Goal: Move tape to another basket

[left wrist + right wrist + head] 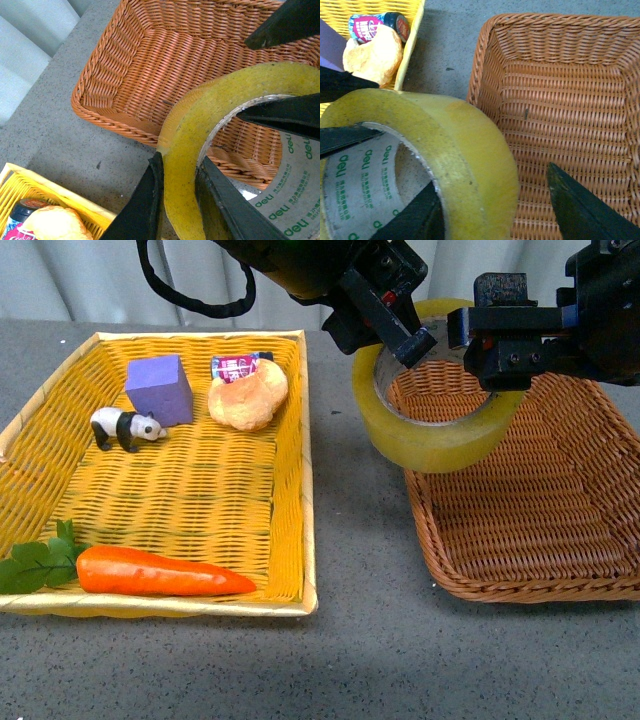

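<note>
I judge the wide roll of translucent yellowish packing tape (440, 435) light, stiff and slick-faced; it is best held across its wall, one finger inside the core. My left gripper (180, 164) pinches that wall, holding the roll above the left rim of the dark brown woven wicker basket (560, 500). My right gripper (490, 180) straddles the wall, jaws apart.

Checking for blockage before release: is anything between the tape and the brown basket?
Nothing visible. The tape, gripped by the left tool, hangs over the left rim of the brown basket, whose visible floor is bare.
</note>
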Tool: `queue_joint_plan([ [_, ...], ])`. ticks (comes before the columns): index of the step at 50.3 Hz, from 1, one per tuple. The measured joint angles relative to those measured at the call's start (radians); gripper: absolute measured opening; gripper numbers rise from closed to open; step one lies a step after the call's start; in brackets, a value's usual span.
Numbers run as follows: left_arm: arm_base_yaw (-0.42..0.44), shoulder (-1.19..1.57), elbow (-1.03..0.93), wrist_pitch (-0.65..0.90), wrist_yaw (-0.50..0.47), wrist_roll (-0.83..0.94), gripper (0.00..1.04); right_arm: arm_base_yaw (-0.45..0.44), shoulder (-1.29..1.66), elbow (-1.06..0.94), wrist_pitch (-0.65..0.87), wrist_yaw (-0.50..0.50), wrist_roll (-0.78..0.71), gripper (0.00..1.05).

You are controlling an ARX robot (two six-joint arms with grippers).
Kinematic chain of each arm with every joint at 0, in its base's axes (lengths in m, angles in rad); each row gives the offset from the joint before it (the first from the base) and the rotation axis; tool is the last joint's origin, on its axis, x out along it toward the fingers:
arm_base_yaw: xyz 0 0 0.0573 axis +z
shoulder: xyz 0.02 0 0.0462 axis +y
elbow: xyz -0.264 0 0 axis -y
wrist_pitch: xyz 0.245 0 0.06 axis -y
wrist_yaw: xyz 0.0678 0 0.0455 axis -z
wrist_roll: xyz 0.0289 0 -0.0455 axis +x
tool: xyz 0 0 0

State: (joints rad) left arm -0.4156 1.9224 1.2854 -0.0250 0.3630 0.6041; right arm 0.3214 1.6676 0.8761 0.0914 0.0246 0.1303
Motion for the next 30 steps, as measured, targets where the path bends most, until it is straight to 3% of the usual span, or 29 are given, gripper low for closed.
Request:
queue_joint_plan([
  [2, -0.002, 0.0, 0.0, 0.003, -0.009, -0.007, 0.15, 0.003, 0.0, 0.003, -0.011, -0.008, 0.017, 0.45],
  [8, -0.023, 0.0, -0.01, 0.066, -0.161, -0.093, 0.15, 0.002, 0.005, 0.015, -0.013, -0.011, 0.038, 0.28],
  [16, -0.031, -0.006, -0.011, 0.067, -0.168, -0.122, 0.16, -0.006, 0.009, 0.022, -0.014, -0.017, 0.066, 0.18],
  [30, -0.011, -0.082, -0.055, -0.055, -0.095, -0.139, 0.73, -0.076, 0.05, 0.026, 0.036, -0.04, 0.06, 0.16],
])
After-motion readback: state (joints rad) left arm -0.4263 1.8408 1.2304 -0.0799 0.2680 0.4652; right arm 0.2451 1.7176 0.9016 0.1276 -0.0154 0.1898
